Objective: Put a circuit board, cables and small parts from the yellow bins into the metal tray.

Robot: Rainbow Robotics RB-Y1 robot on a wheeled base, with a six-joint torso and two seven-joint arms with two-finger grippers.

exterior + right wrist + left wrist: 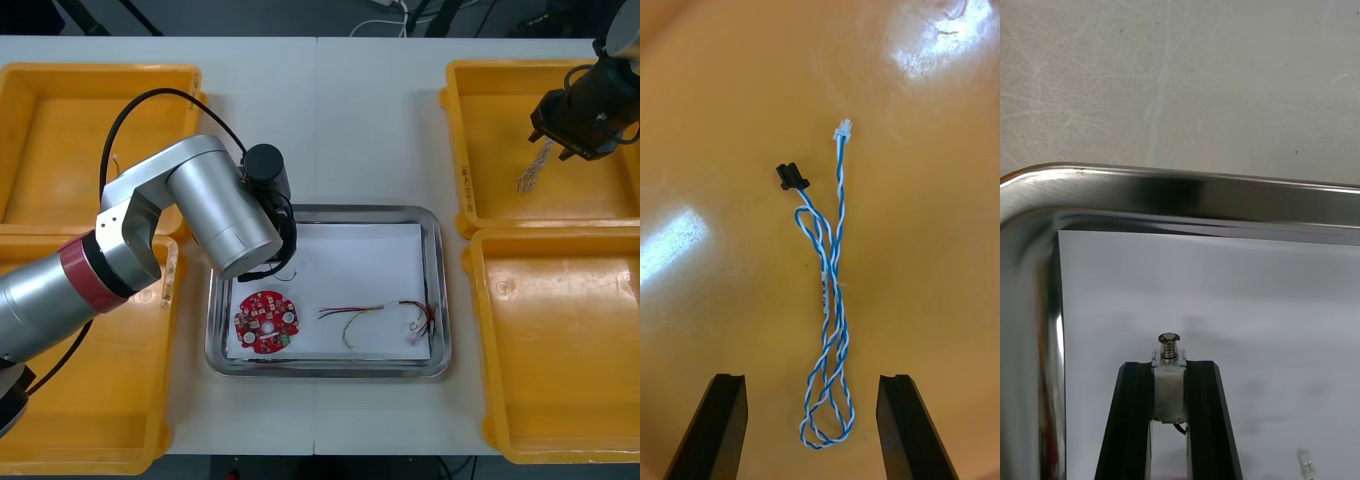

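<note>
- Our left gripper (1169, 367) hangs over the far-left corner of the metal tray (1187, 199), fingers pinched narrow on a small metal part (1169, 382).
- Our right gripper (812, 379) is above the far yellow bin (500, 130) at the table's right edge — fingers spread wide, gripping nothing.
- The blue and white cable (831, 300) lies on that bin's floor, its looped end between those fingers.
- On the tray's white inside we see the circuit board (267, 322) by the near-left corner and a red and yellow cable (380, 315) toward the near-right corner.
</note>
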